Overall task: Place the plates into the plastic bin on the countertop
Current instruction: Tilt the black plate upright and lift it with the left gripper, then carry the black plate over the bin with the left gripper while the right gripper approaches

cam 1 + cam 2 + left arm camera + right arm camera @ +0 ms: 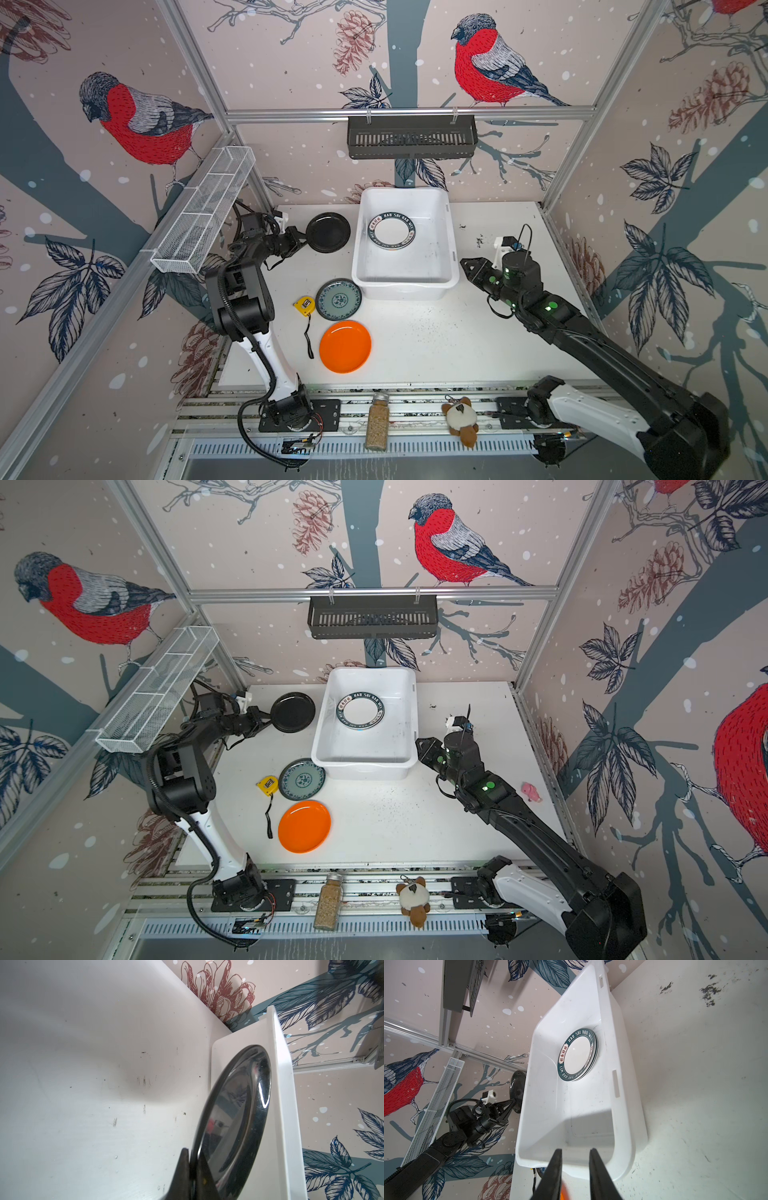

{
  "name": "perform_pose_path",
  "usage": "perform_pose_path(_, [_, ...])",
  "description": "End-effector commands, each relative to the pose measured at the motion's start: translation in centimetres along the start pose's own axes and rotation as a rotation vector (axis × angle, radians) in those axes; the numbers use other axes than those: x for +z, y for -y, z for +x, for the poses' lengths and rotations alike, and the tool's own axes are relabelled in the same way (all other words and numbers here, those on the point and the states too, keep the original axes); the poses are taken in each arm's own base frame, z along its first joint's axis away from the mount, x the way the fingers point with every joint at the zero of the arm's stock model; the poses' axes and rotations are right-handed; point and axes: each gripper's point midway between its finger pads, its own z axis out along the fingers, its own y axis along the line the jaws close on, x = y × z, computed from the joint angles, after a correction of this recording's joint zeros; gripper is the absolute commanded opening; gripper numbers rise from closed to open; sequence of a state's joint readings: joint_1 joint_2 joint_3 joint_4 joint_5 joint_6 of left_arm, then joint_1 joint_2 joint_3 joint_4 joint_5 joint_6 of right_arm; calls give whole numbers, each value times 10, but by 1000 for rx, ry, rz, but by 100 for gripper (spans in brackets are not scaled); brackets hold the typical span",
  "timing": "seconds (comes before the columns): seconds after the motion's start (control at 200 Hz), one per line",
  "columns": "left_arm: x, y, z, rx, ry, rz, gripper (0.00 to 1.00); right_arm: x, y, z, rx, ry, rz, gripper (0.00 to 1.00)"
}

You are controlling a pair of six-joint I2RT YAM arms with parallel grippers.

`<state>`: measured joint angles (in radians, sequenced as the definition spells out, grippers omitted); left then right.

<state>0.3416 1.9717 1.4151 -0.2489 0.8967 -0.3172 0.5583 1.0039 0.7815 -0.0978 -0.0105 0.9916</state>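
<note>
Closest to the lens, a jar (377, 422) of grains and a plush toy (460, 419) sit on the front rail, nothing to do with the job.

Going from the left: the left gripper (303, 242) is clamped on the left rim of the small black plate (328, 232), so the plate sticks out to the right of the fingers (182, 1167), toward the plastic bin (401, 270). Wrist cam shows that plate right up against the bin's outer left wall, beside it and not over the opening.

Nearer the front of the countertop (415, 332) there's a yellow tape measure (304, 305). Just right of it is the teal floral plate (338, 299), tucked by the bin's front left corner. Then the orange plate (345, 346), just in front of the teal one. Neither gripper is near those two.

Inside the bin, toward the back, lie the white lettered plates (392, 232), stacked flat.

Right gripper (464, 262) hangs just off the bin's front right corner, pointing at it, fingers slightly apart with nothing between them.
</note>
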Motion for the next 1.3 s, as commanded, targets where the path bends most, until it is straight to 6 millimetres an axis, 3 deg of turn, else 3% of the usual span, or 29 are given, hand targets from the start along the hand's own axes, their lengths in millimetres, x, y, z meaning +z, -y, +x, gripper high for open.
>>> perform_pose_path(0.0, [-7, 21, -6, 16, 28, 81, 0, -1, -8, -6, -2, 23, -21, 26])
perform_pose_path(0.415, [-29, 60, -9, 35, 87, 182, 0, -1, -14, -6, -13, 23, -21, 27])
perform_pose_path(0.595, [-32, 69, -3, 32, 91, 220, 0, 1, -18, -5, -23, 17, -24, 34])
perform_pose_path(0.926, [-16, 86, 21, 48, 39, 245, 0, -1, -24, -7, -37, 19, -25, 35])
perform_pose_path(1.296, [-24, 137, 29, 157, 40, 304, 0, 4, -36, -9, -81, 9, -23, 35])
